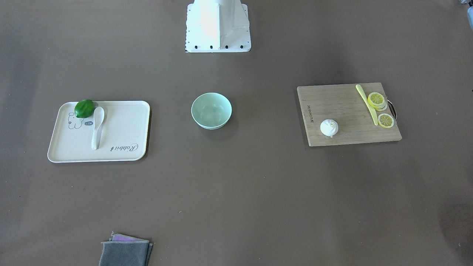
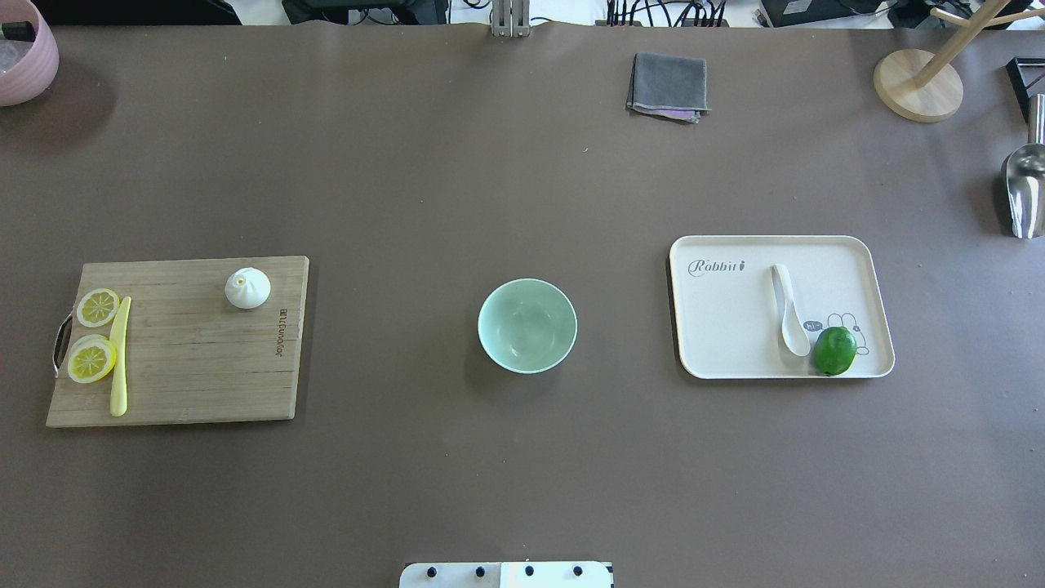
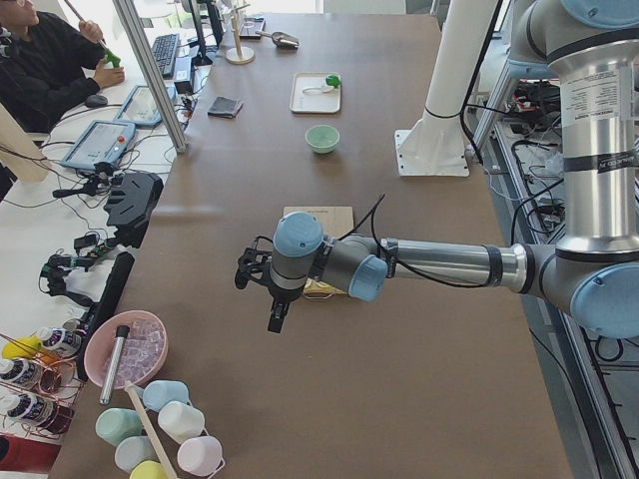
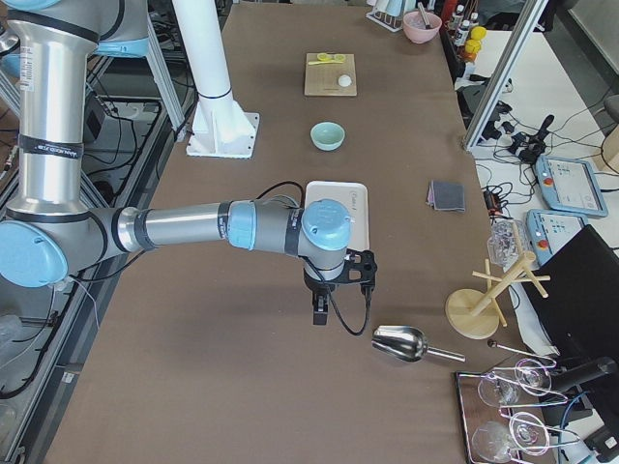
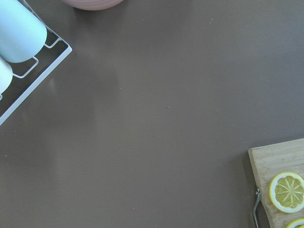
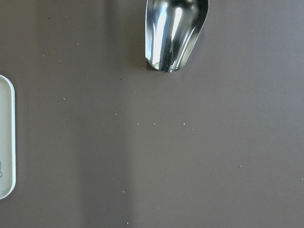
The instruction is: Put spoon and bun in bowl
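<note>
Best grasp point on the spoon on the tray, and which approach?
Take the spoon by its handle, about mid-length, straight from above, with the fingers closing across the narrow width. It lies flat on the tray, so a side approach would find little to get under. The scoop end sits right beside the lime and is probably too crowded, while the handle has bare tray on both sides.

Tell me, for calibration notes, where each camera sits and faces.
Front-facing: across the table, looking down toward the robot base.
Overhead: behind robot, facing forward; base edge shows.
Exterior left: table's left end; left arm near.
Exterior right: right end; right arm near.
Left wrist: down on cutting board; no body.
Right wrist: down on metal scoop; no body.
Front-facing and overhead share the bowl, mirrored.
</note>
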